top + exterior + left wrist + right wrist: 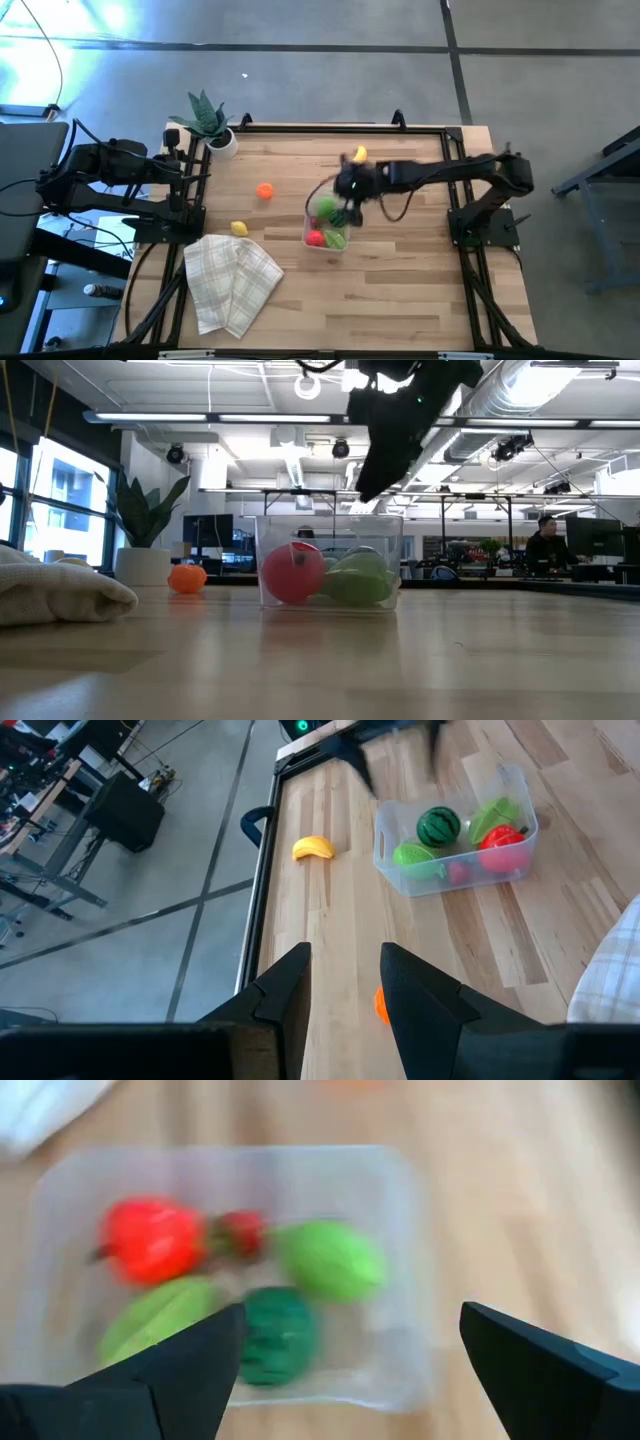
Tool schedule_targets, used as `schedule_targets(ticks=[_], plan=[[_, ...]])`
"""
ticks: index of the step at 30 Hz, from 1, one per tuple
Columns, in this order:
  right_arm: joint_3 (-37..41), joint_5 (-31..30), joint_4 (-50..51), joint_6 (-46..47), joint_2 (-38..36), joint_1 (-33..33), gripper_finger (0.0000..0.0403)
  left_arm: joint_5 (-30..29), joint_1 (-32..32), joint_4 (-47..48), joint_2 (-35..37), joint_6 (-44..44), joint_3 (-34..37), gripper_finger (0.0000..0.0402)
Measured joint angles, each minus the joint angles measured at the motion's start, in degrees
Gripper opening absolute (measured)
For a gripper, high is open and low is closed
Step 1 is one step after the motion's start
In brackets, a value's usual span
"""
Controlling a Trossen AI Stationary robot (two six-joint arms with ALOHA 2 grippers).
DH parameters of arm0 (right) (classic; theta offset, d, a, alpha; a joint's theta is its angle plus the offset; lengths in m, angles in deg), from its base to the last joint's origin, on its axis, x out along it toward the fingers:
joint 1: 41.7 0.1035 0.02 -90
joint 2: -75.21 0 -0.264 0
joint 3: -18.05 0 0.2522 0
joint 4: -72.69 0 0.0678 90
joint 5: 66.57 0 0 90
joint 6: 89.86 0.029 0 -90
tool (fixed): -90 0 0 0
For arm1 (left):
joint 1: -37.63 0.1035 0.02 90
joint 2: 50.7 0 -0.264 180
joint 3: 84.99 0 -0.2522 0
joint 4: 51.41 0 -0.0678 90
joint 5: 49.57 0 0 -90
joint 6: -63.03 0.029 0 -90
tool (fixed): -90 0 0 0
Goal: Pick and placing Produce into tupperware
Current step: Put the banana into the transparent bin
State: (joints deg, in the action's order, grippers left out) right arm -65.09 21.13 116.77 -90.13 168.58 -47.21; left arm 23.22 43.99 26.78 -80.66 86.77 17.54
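The clear tupperware (309,236) stands at mid-table and holds several produce pieces: a red one (150,1240), a small red one (240,1232), a light green one (330,1260), a dark striped green one (278,1335) and a pale green one (165,1315). My right gripper (350,1350) hangs open a little above the tub, slanting down, with nothing between its fingers. A yellow banana (358,154), an orange piece (264,190) and a yellow piece (239,228) lie loose on the table. My left gripper (345,990) waits open at the table's left edge.
A checked folded cloth (230,282) lies near the front left. A potted plant (212,125) stands at the far left corner. In the low view the tub's wall (392,538) stands under the right arm, and a person sits in the room beyond the table.
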Motion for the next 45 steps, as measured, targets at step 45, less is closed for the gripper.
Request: schedule_targets(ticks=[45], plan=[[-7.17, 7.10, 7.61, 68.87, 16.04, -31.24, 0.0358, 0.01, 0.01, 0.01, -0.02, 0.01, 0.00, 0.0113]])
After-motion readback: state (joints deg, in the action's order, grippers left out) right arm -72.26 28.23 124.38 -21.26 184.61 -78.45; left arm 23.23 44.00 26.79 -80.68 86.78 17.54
